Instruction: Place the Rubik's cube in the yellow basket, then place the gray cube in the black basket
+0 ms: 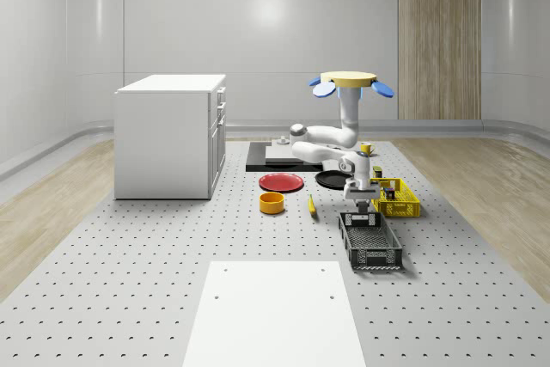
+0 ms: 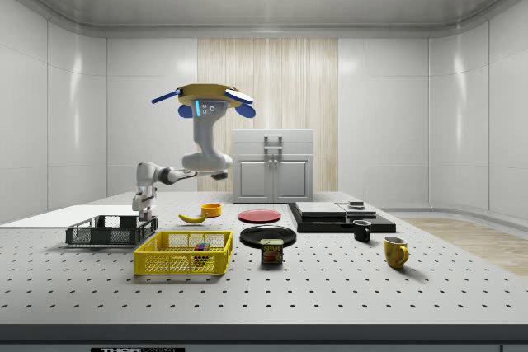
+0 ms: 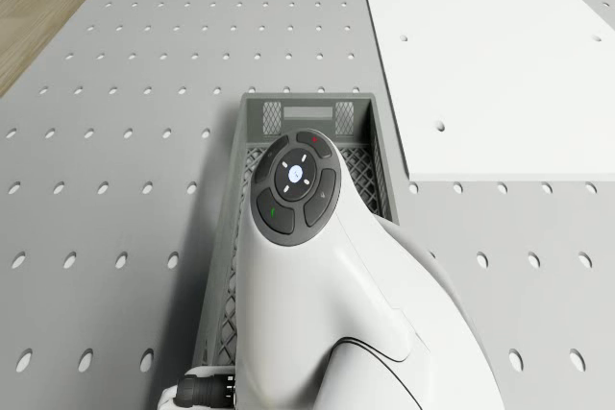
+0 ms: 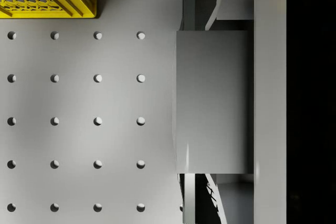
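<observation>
While drone (image 1: pixel 348 82) hovers, claw (image 1: pixel 359 205) clamps gray cube (image 4: pixel 212 102) over black basket (image 1: pixel 371 243).

Whole-scene cam: high, off the robot, looks down the table's (image 1: pixel 129 298) length twd back wall; far enough to take in cabinet (image 1: pixel 168 135), drone (image 1: pixel 351 83), both baskets. Side cam: low, near table height, at table's edge, faces across it; cabinet sits at the back. Both share black basket (image 2: pixel 111 231), yellow basket (image 2: pixel 183 253), drone. Drone cam: on body, looks fwd & down past arm (image 3: pixel 336 304) onto black basket, close. Wrist cam: v. close, looks along gripper; gray cube (image 4: pixel 212 100) fills centre, yellow basket corner at frame edge.
</observation>
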Controlling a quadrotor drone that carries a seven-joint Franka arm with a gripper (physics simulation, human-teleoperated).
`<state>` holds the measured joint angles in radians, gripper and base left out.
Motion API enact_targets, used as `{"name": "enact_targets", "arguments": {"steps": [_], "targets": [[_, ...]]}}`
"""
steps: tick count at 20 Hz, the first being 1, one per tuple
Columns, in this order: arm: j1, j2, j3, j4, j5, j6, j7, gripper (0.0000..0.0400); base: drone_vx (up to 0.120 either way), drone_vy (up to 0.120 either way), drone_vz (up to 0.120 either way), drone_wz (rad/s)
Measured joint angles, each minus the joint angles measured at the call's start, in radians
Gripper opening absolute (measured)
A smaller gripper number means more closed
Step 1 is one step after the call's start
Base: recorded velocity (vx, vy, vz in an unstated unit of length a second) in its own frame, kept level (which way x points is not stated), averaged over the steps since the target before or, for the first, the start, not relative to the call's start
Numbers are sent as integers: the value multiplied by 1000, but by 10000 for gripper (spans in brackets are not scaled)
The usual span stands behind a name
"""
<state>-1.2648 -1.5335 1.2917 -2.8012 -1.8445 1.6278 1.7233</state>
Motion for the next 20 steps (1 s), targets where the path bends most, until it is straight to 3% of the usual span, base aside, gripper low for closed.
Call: {"name": "enact_targets", "arguments": {"steps": [9,15,20], "targets": [[-1,-2,0,0,1,2,1,250,120,0,0,0],[-1,-4,0,0,1,3,1,250,120,0,-100,0],[-2,-5,-5,2,-4,7,1,250,64,0,0,0]]}}
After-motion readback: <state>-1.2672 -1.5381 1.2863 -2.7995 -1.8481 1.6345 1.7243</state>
